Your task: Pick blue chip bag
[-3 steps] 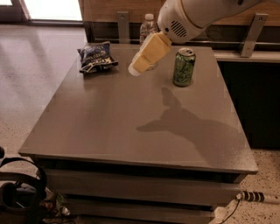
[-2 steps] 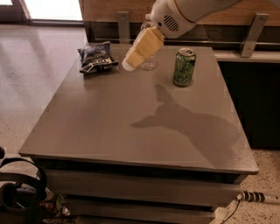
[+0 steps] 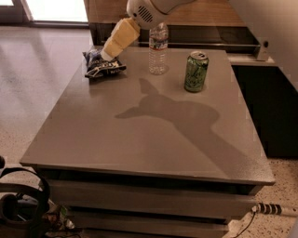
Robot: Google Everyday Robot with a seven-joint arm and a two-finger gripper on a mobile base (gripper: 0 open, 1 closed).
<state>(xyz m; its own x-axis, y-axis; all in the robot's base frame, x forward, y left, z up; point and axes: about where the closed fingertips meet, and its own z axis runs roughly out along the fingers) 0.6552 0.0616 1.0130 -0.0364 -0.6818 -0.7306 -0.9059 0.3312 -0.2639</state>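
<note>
The blue chip bag lies crinkled at the far left of the grey table, dark navy with white lettering. My gripper, with pale yellow fingers, reaches down from the upper middle and its tips hang just over the bag's right upper part, partly hiding it. The arm's white housing sits above it.
A clear water bottle stands just right of the gripper. A green soda can stands further right. A dark counter with a wooden top runs behind the table. Cables and headphones lie on the floor at lower left.
The gripper has swung left from beside the can and bottle to above the blue chip bag. The bag, bottle and can have not moved on the table.
</note>
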